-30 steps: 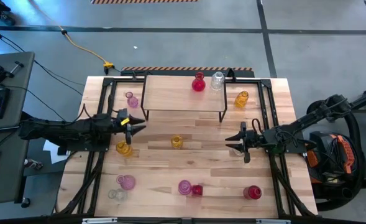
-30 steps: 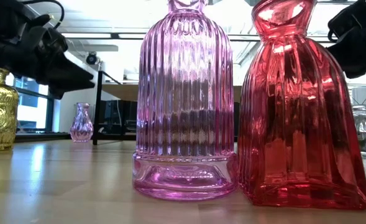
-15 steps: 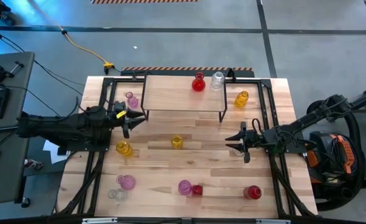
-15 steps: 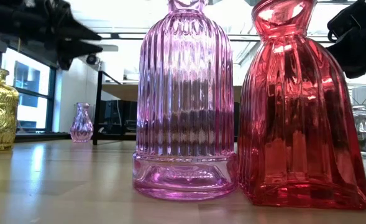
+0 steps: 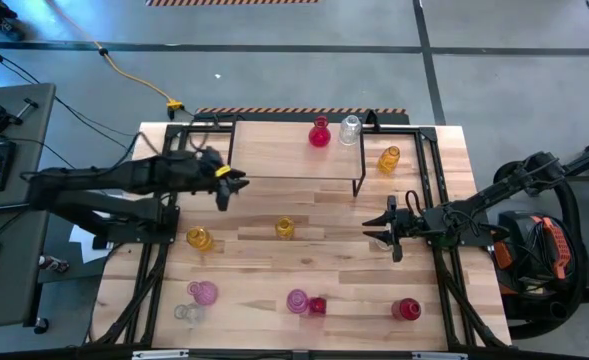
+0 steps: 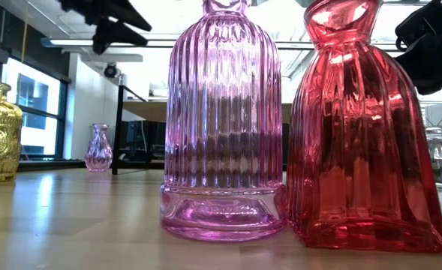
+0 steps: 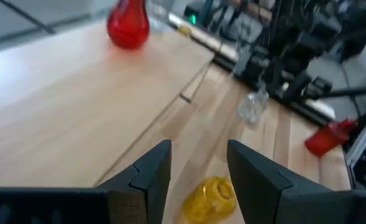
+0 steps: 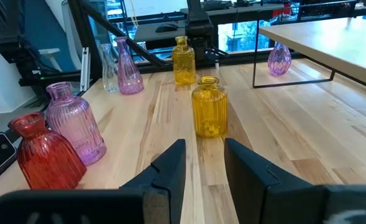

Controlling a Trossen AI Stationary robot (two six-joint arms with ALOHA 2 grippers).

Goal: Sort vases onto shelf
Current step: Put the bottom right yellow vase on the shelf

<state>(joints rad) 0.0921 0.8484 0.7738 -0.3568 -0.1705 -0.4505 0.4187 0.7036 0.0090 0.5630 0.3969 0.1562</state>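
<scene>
Left tool [image 5: 226, 187], released and empty, hovers over the light-wood shelf's [image 5: 274, 155] left edge; right tool [image 5: 382, 228], also released, waits above the worktop [image 5: 344, 280].

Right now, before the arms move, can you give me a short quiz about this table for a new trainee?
1. True or false: the left claw is holding a vase.
2. How many vases stand on the shelf, and of which colours?
3. Which vase stands straight ahead of the right claw? A: a yellow one. B: a clear one. C: a pink one.
Key: 1. False; it is open and empty. 2. Two: a red vase and a clear vase. 3. A, the yellow vase.
</scene>
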